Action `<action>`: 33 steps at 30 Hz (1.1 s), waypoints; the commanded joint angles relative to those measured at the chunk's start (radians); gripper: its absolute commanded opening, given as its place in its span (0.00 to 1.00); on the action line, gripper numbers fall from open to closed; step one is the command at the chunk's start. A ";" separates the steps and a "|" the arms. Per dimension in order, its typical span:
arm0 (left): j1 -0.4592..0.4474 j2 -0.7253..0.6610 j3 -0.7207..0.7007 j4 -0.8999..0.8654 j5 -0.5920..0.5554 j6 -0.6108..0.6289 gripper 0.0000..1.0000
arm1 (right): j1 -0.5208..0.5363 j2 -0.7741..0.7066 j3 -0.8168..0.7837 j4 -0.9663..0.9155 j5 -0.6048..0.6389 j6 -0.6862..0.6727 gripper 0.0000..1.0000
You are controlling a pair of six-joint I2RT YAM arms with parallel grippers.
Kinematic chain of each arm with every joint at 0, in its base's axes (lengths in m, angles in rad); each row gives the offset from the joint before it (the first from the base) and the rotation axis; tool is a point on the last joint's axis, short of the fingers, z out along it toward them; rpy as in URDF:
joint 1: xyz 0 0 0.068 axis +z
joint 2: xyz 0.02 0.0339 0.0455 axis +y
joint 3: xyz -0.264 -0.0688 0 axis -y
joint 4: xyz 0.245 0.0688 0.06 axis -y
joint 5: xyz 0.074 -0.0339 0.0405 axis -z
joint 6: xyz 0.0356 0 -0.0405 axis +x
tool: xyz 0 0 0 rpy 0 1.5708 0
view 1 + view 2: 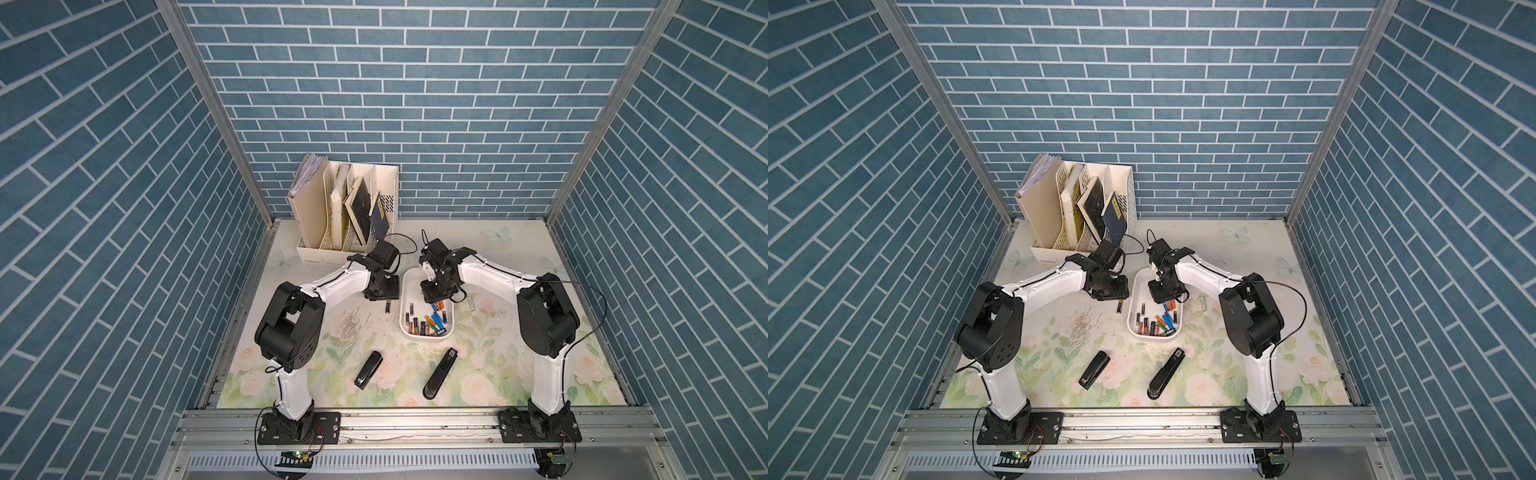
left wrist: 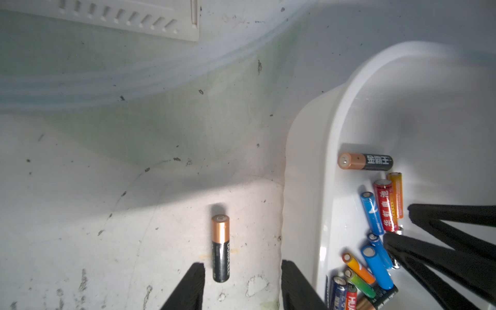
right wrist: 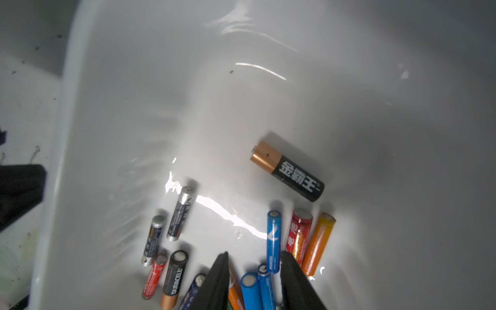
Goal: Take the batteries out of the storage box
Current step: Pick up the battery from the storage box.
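Observation:
The white storage box (image 1: 402, 309) (image 1: 1130, 311) lies mid-table with several batteries (image 1: 428, 325) (image 3: 174, 212) heaped at its near end. My right gripper (image 3: 253, 265) reaches down into the box, jaws apart, with two blue batteries (image 3: 257, 290) lying between its fingers. A black-and-gold battery (image 3: 288, 171) lies alone further up the box floor. My left gripper (image 2: 243, 271) hangs open over the table just left of the box. A black-and-gold battery (image 2: 220, 248) (image 1: 387, 306) lies on the mat, its end between the fingers, untouched. A pale battery (image 1: 470, 303) lies on the mat right of the box.
Two black staplers (image 1: 368, 370) (image 1: 440, 373) lie near the front of the table. A cream file organizer (image 1: 345, 212) with books stands at the back left. Dark scuff marks are scattered left of the box. Blue brick walls enclose three sides.

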 commanded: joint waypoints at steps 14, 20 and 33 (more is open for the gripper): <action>0.004 -0.006 -0.014 -0.002 0.005 0.009 0.52 | 0.012 0.049 -0.029 -0.013 0.050 -0.003 0.30; 0.005 -0.007 -0.018 -0.003 0.004 0.011 0.52 | 0.014 0.061 -0.030 -0.008 0.043 -0.005 0.29; 0.005 -0.007 -0.011 -0.008 0.003 0.014 0.52 | 0.022 0.097 -0.024 0.002 0.036 -0.006 0.25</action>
